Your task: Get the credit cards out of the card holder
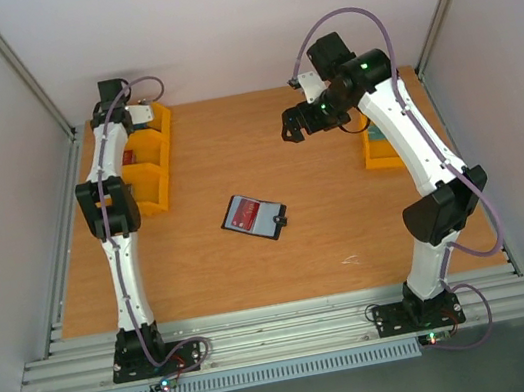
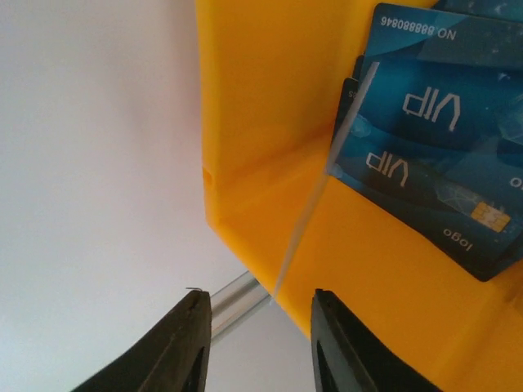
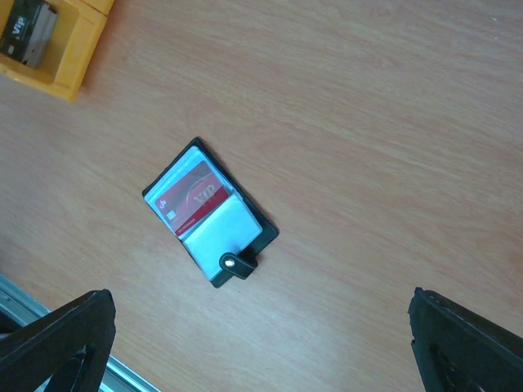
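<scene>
The card holder (image 1: 254, 218) lies open on the wooden table, and in the right wrist view the card holder (image 3: 210, 214) shows a red credit card (image 3: 189, 200) under its clear sleeve, next to a pale panel and a black snap tab (image 3: 241, 263). My right gripper (image 1: 302, 123) hangs high above the table, and in its own view the right gripper (image 3: 260, 294) is open wide and empty. My left gripper (image 1: 139, 116) is over the far end of the left yellow bin. Seen from the wrist, the left gripper (image 2: 257, 294) has its jaws apart with the end of a thin card, seen edge-on, between them. Blue credit cards (image 2: 433, 139) lie in that bin, and a thin pale edge (image 2: 323, 188) leans by them.
The long left yellow bin (image 1: 150, 165) stands along the left edge of the table. Another yellow bin (image 1: 380, 145) sits at the right under the right arm. White walls and metal rails enclose the table on its sides.
</scene>
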Controlling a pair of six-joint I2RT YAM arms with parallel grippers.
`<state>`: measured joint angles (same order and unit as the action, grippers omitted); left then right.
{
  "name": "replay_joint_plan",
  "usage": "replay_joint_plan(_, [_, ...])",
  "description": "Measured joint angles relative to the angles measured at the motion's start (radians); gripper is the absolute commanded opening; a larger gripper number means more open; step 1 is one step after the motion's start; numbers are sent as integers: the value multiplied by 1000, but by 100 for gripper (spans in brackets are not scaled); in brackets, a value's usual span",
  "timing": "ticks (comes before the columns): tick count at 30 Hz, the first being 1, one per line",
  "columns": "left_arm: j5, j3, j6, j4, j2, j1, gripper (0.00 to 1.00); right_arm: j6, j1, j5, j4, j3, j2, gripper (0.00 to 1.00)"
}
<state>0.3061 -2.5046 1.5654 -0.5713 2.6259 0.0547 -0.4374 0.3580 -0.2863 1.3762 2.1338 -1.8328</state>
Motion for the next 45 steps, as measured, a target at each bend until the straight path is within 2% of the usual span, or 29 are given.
replay_joint_plan(11, [-11, 13, -28, -3, -24, 0, 80, 1, 0, -24, 0, 0, 0, 99])
replay_joint_plan(16, [-5, 31, -35, -16, -95, 1, 88, 6, -4, -33, -11, -15, 10, 98])
replay_joint_plan(18, [-4, 37, -52, -16, -137, 1, 92, 24, -20, -63, -46, -62, 38, 98])
replay_joint_plan(22, [-5, 71, -149, -23, -256, -5, 93, 86, -70, -113, -132, -174, 130, 98])
replay_joint_plan(28, [-147, 251, -489, -173, -605, -24, 93, 220, -71, -218, -294, -354, 269, 98])
replay_joint_plan(30, [-244, 273, -606, -256, -706, -40, 92, 266, -57, -249, -339, -419, 290, 95])
replay_joint_plan(35, [-619, 356, -955, -443, -906, -113, 91, 370, 2, -269, -437, -563, 289, 87])
replay_joint_plan(39, [-802, 611, -1207, -470, -1012, -188, 91, 458, 70, -270, -521, -660, 265, 81])
replay_joint_plan(45, [-897, 978, -1437, -450, -1012, -267, 89, 575, 142, -312, -675, -770, 132, 65])
